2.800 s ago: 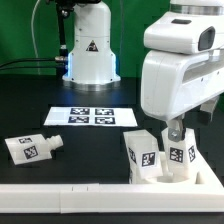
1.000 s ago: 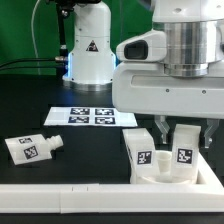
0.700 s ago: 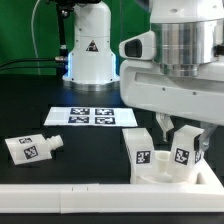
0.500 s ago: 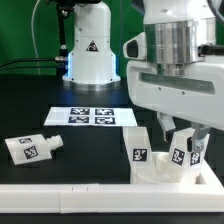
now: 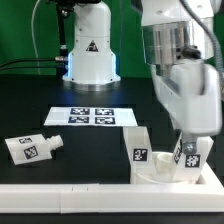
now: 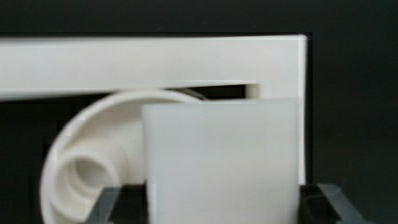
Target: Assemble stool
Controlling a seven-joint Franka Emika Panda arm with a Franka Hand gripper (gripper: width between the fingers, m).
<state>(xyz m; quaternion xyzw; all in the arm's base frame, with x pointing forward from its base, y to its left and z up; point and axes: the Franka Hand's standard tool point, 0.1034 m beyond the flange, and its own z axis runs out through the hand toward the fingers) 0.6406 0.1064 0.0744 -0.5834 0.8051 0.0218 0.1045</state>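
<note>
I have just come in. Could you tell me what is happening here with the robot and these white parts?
The Panda arm's gripper is closed on a white stool leg that stands upright on the round seat, at the exterior view's right. A second leg already stands on the seat beside it. A third leg lies loose on the black table at the exterior view's left, untouched. The stool is partly assembled.

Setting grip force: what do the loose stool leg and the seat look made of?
Loose leg: likely hard plastic, matte white, uniform, crisp edges. Seat: same-looking matte white plastic, smooth moulded rings; painted material not ruled out.
</note>
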